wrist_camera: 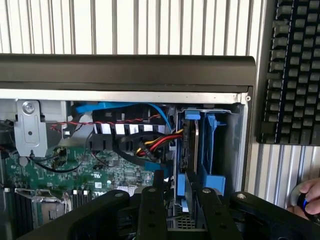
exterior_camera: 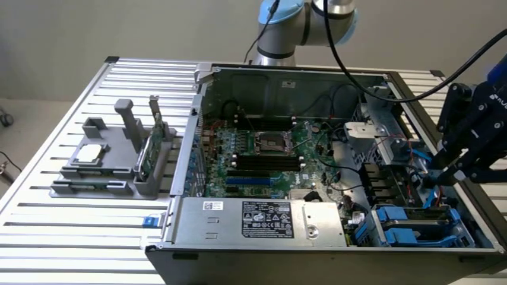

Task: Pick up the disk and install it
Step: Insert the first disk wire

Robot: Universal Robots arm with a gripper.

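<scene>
We find the gripper (exterior_camera: 440,176) held above the open computer case (exterior_camera: 277,83) at the exterior view's right, over the blue drive bay (wrist_camera: 212,145). In the wrist view its fingers (wrist_camera: 152,215) are not around the disk (wrist_camera: 189,150), which stands on edge between blue rails in that bay. A keyboard (wrist_camera: 290,70) lies on the worktop (exterior_camera: 79,237) beside the case, and a hand (wrist_camera: 309,197) is near it.

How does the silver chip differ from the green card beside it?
The chip is silver and square; the card is green and longer. The chip lies flat; the card stands on edge. Both sit on the grey stand beside the computer.
</scene>
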